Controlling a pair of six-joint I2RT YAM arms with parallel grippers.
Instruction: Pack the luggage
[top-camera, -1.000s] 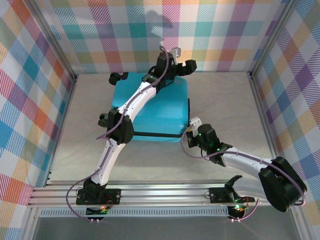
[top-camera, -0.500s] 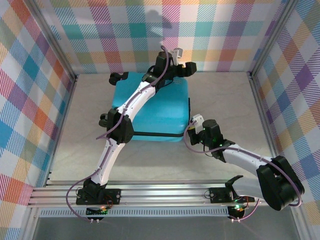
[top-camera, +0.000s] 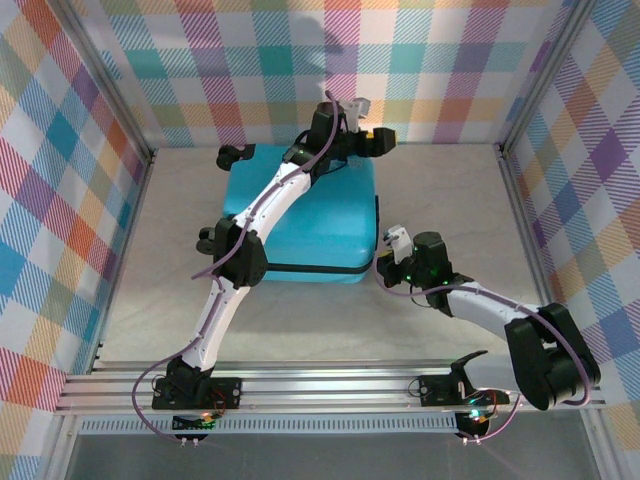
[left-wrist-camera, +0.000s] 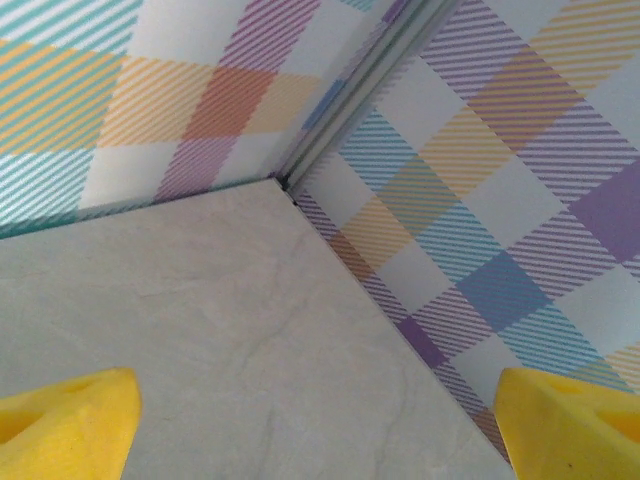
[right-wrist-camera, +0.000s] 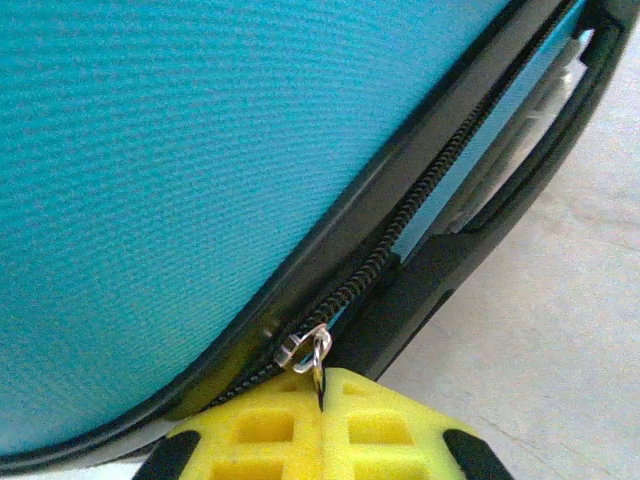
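Note:
The luggage (top-camera: 322, 232), a turquoise hard-shell suitcase, lies flat with its lid down in the middle of the table. My right gripper (top-camera: 384, 264) is at its front right corner. In the right wrist view the right gripper (right-wrist-camera: 322, 385) is shut on the small metal zipper pull (right-wrist-camera: 313, 350) of the black zipper band, against the turquoise shell (right-wrist-camera: 190, 150). My left arm stretches across the lid, and the left gripper (top-camera: 368, 138) hovers past the suitcase's far edge. The left gripper (left-wrist-camera: 320, 430) is open, its yellow fingertips (left-wrist-camera: 65, 420) wide apart over bare table.
Plaid walls (top-camera: 420, 60) close in the back and both sides; the back right corner (left-wrist-camera: 285, 180) is just ahead of the left gripper. Black wheels (top-camera: 234, 155) stick out on the suitcase's left side. A black side handle (right-wrist-camera: 500, 190) sits beside the zipper.
The right gripper has stayed at the suitcase's corner, still pinching the zipper pull, and its forearm has swung. The left gripper has shifted slightly near the back wall.

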